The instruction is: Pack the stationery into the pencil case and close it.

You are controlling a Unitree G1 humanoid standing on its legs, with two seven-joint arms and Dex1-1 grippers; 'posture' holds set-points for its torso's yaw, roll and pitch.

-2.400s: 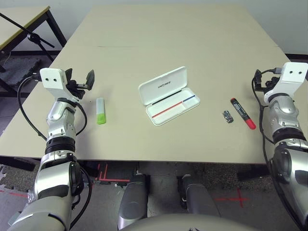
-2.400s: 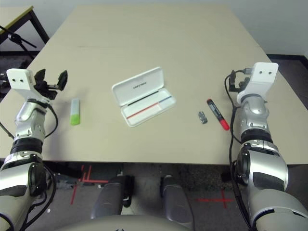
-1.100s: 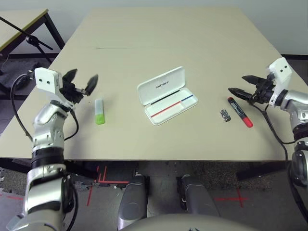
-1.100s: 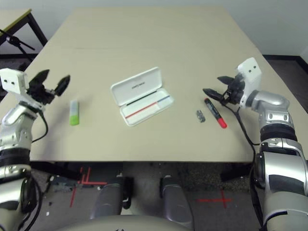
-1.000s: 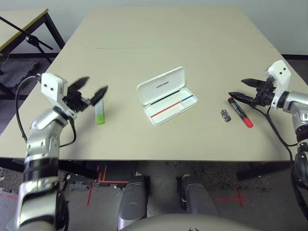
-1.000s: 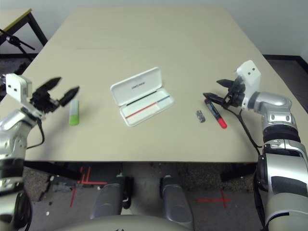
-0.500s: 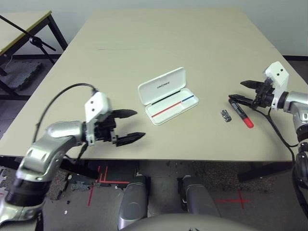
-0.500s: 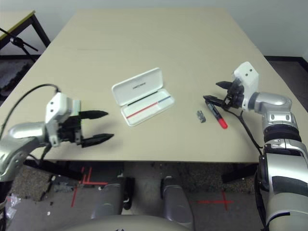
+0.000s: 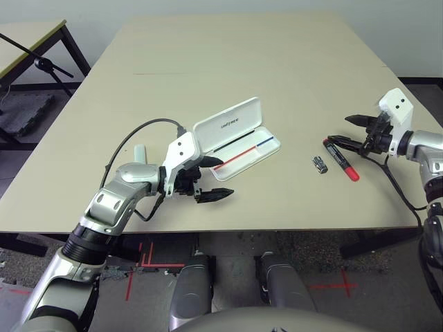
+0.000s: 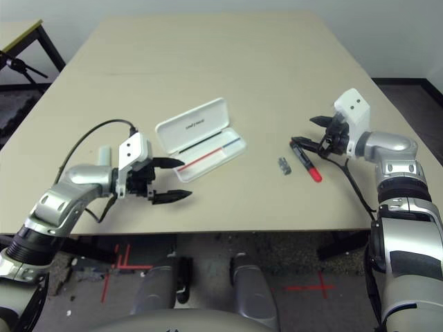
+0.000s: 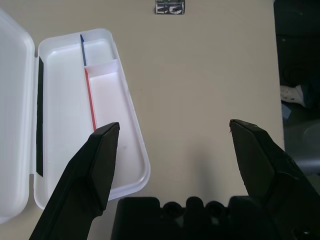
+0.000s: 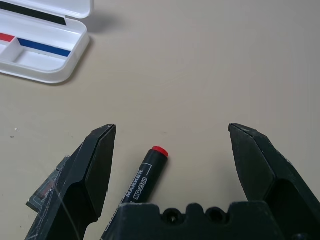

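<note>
On our desk [image 9: 208, 55]: open pencil case [image 9: 239, 139] mid-desk beside our left gripper [image 9: 211, 178], fingers wide, empty; red marker [image 9: 341, 158] lies under our right gripper [image 9: 351, 132], fingers wide, seemingly for pickup.

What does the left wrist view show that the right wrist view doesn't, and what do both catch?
Left wrist only: the near end of the open pencil case, one left finger over it, and the table's edge. Right wrist only: the red marker between the open fingers. Both share the case's red and blue stripe, the small silvery piece and the tan table.
</note>
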